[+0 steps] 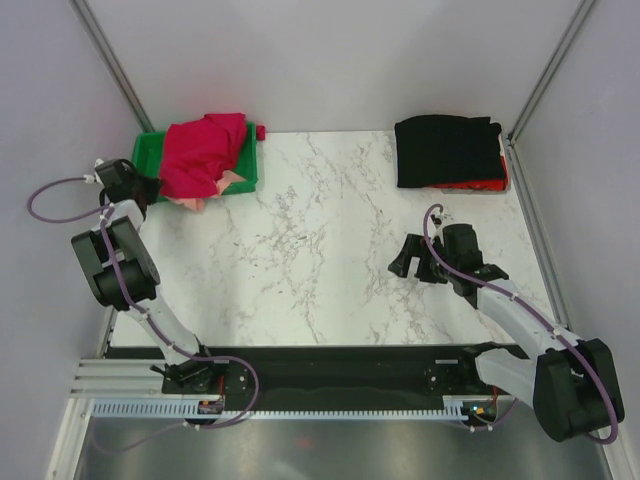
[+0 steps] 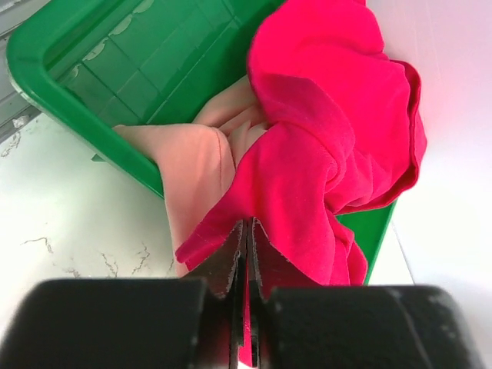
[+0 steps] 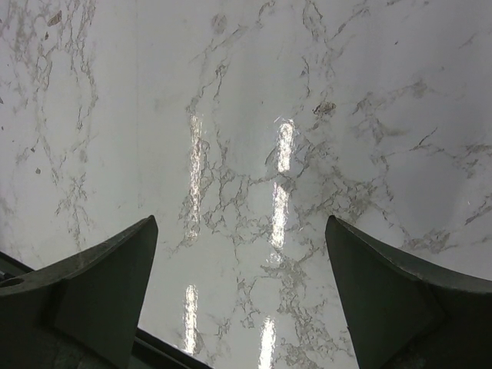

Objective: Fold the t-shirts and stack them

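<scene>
A crumpled crimson-red t-shirt (image 1: 205, 150) lies heaped over the green tray (image 1: 148, 152) at the back left, with a salmon-pink t-shirt (image 1: 190, 202) showing beneath it. In the left wrist view the red t-shirt (image 2: 323, 146) spills over the tray wall (image 2: 92, 77) on top of the pink one (image 2: 196, 165). My left gripper (image 2: 250, 227) is shut on the red t-shirt's lower hem at the tray's near corner (image 1: 152, 186). A folded black t-shirt (image 1: 447, 150) rests on a folded red one (image 1: 482, 185) at the back right. My right gripper (image 1: 415, 262) hovers open over bare marble (image 3: 240, 221).
The white marble table (image 1: 320, 230) stretches between the tray and the folded stack. Grey walls and metal frame posts (image 1: 112, 60) close in the back and sides. A black base rail (image 1: 340, 375) runs along the near edge.
</scene>
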